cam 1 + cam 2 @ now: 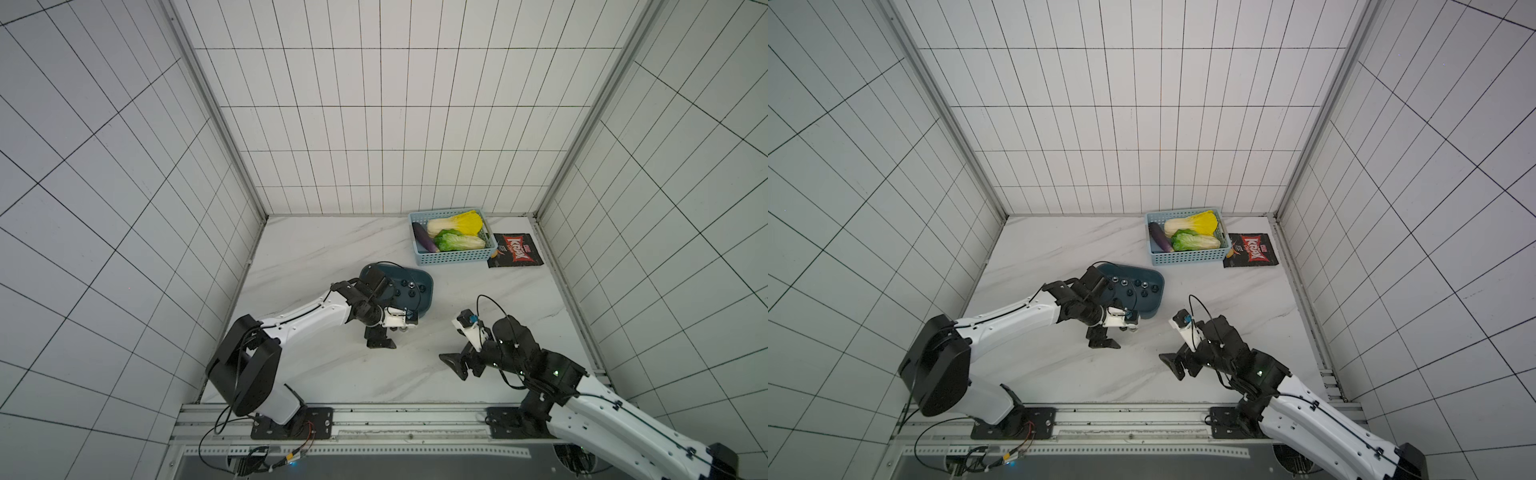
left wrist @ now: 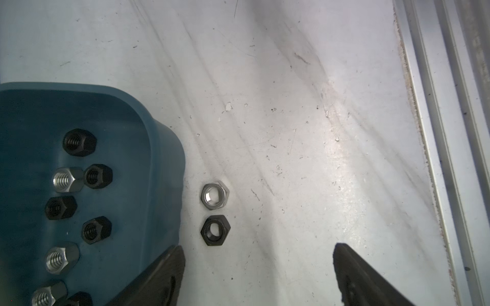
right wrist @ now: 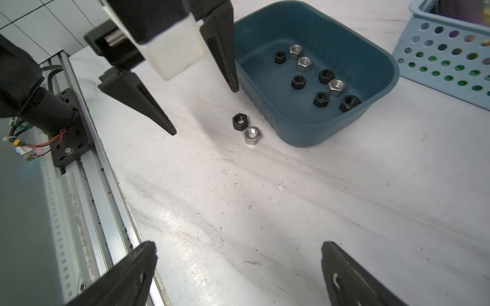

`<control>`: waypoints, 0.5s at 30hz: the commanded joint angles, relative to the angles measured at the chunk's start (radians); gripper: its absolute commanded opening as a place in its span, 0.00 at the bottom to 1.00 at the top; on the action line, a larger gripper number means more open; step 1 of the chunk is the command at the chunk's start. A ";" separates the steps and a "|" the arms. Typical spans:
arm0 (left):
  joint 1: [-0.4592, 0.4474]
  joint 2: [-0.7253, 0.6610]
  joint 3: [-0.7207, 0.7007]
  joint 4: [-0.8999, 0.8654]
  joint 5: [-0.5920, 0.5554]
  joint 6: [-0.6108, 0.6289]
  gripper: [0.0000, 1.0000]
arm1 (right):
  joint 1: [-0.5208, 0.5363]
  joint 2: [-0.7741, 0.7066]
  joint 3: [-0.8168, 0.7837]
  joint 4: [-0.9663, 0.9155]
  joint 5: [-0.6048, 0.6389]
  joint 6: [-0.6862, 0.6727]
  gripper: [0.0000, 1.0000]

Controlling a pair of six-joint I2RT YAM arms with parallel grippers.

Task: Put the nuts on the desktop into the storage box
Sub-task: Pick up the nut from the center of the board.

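Two nuts lie side by side on the desktop (image 1: 324,249), a black nut (image 2: 215,230) and a silver nut (image 2: 214,195), just outside the wall of the storage box (image 2: 159,148). My left gripper (image 2: 258,247) hangs above them, open, with nothing between its fingers; the black nut lies just ahead of the fingertips. The right wrist view shows the same black nut (image 3: 240,122), silver nut (image 3: 252,135) and left gripper (image 3: 203,111). Several nuts (image 3: 326,76) lie inside the storage box (image 3: 305,129). My right gripper (image 3: 238,245) stands open and empty over bare desktop.
A light blue perforated basket (image 1: 453,257) with vegetables stands at the back, beside a dark snack packet (image 1: 515,249). An aluminium rail (image 3: 87,169) runs along the near edge of the desktop. Tiled walls close in three sides.
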 commanded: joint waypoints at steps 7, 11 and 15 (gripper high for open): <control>-0.009 0.094 0.020 0.019 -0.097 0.051 0.87 | 0.013 0.039 -0.136 0.214 0.000 -0.013 1.00; -0.008 0.124 0.021 0.044 -0.116 0.063 0.85 | 0.018 0.077 -0.182 0.315 0.003 0.023 1.00; -0.008 0.154 0.029 0.065 -0.121 0.045 0.84 | 0.024 0.113 -0.210 0.382 0.022 0.042 0.99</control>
